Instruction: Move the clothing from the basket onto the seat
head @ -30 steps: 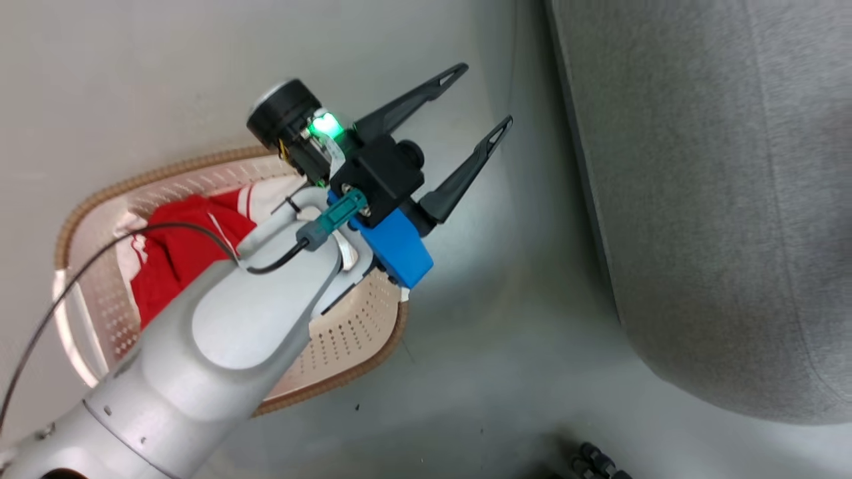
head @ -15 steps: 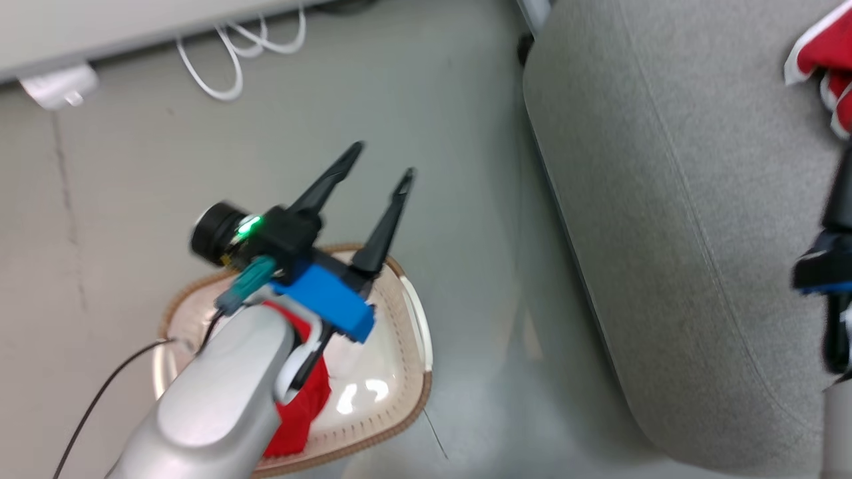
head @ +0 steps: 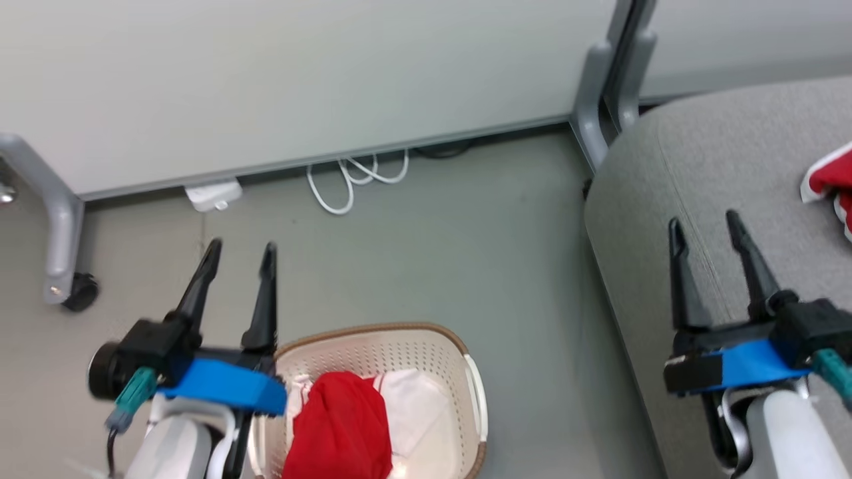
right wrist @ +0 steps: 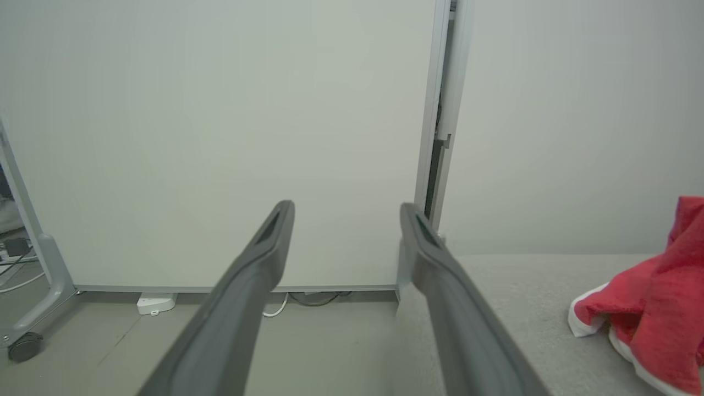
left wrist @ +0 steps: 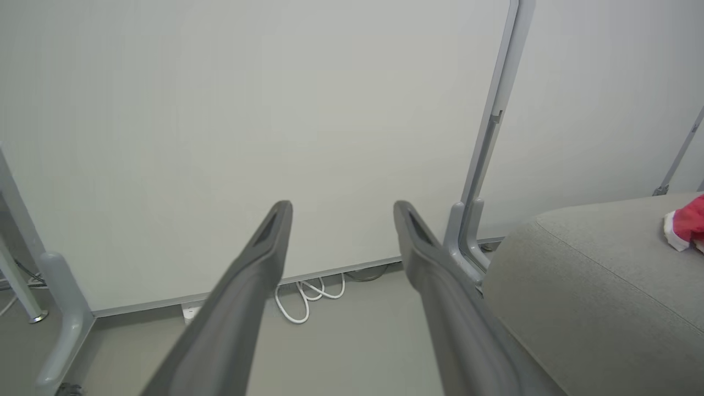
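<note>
At 8 o'clock in the head view the left gripper is hanging wide apart and empty, its blue mount covering the left rim of the basket. At 6 o'clock the basket is being cut by the lower edge, clothing lying inside. At 3 o'clock the seat is carrying a red garment, half cut off. The right gripper is hovering there, also spread wide, empty.
</note>
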Controlling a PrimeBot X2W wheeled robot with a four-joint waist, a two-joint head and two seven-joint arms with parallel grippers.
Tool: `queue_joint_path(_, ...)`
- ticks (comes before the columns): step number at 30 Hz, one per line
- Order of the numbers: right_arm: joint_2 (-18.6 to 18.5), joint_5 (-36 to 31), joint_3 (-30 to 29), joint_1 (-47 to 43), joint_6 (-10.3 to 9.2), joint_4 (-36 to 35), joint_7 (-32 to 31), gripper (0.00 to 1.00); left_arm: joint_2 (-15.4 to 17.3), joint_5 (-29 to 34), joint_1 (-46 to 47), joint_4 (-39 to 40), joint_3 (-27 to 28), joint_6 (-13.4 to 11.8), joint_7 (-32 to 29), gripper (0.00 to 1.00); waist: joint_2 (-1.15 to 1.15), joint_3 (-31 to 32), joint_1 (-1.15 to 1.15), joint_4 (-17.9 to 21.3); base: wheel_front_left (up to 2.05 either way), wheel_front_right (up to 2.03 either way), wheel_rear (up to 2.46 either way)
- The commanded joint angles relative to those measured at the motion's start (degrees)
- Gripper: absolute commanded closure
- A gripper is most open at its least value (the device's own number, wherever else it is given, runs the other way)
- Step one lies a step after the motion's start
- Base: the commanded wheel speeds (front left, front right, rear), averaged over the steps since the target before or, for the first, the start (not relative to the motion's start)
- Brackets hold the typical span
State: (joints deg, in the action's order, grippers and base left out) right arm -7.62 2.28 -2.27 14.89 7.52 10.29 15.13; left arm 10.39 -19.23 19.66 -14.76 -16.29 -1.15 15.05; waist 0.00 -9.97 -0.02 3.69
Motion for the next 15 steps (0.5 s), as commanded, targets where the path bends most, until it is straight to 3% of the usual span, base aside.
queue_joint_path(1, 0.59, 0.73, 0.94, -2.28, -0.06, -0.8, 0.03, 0.0, -0.48, 1.2, -2.97, 0.77, 2.55, 0.65, 0.19, 0.0, 0.0, 3.17, 0.02, -2.42, 0.0, 0.0, 0.0)
queue_joint_path(6, 1.89, 1.53, 2.5, -6.92, -0.06, -1.75, 0.03, 0.0, -2.7, 3.87, -8.04, 1.89, 8.23, 2.63, 0.19, 0.0, 0.0, 5.02, 0.02, -3.2, 0.0, 0.0, 0.0)
queue_joint_path(15, 3.45, 1.86, 3.15, -12.36, -0.06, 0.58, 0.04, 0.0, -5.91, 7.34, -13.46, 1.42, 13.56, 5.88, 0.19, 0.0, 0.0, 7.12, 0.02, -3.1, 0.0, 0.0, 0.0)
